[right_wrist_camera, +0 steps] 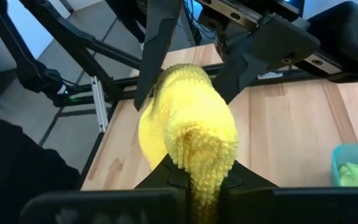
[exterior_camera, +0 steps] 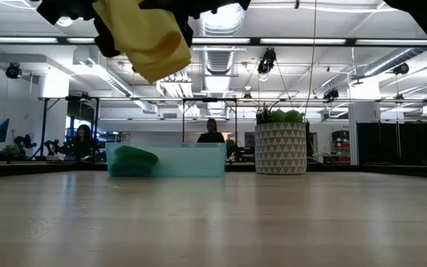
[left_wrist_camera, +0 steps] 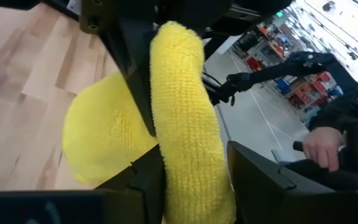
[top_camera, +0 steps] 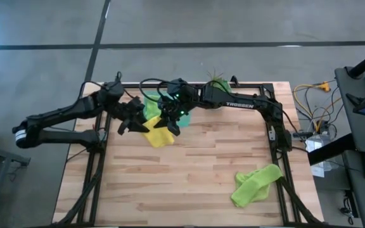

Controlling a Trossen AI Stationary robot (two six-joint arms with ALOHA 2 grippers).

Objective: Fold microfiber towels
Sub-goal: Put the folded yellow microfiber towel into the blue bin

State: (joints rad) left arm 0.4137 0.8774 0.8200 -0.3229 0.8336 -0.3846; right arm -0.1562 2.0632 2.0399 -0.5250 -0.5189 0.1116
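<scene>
A yellow microfiber towel hangs in the air between my two grippers, clear of the table; in the low view it is the yellow towel at the top. My right gripper, also seen as the right gripper from above, is shut on it. My left gripper, which is the left gripper in the high view, has a finger on either side of its bunched fold. A lime green towel lies crumpled near the table's right front. Another green towel lies in the tray. My left gripper has the towel's rolled, doubled-over fold between its two fingers, which lie against both sides of it. It comes in about level from the table's left. The fold stands clear of the table. My right gripper pinches the towel's bunched edge between its shut fingers, several layers thick. It reaches in from the table's right, slanting down. The rest of the towel sags away from the fingers, clear of the table.
The translucent tray stands at the far edge behind the grippers, with a potted plant to its right. A black frame runs round the table. People sit in the room beyond.
</scene>
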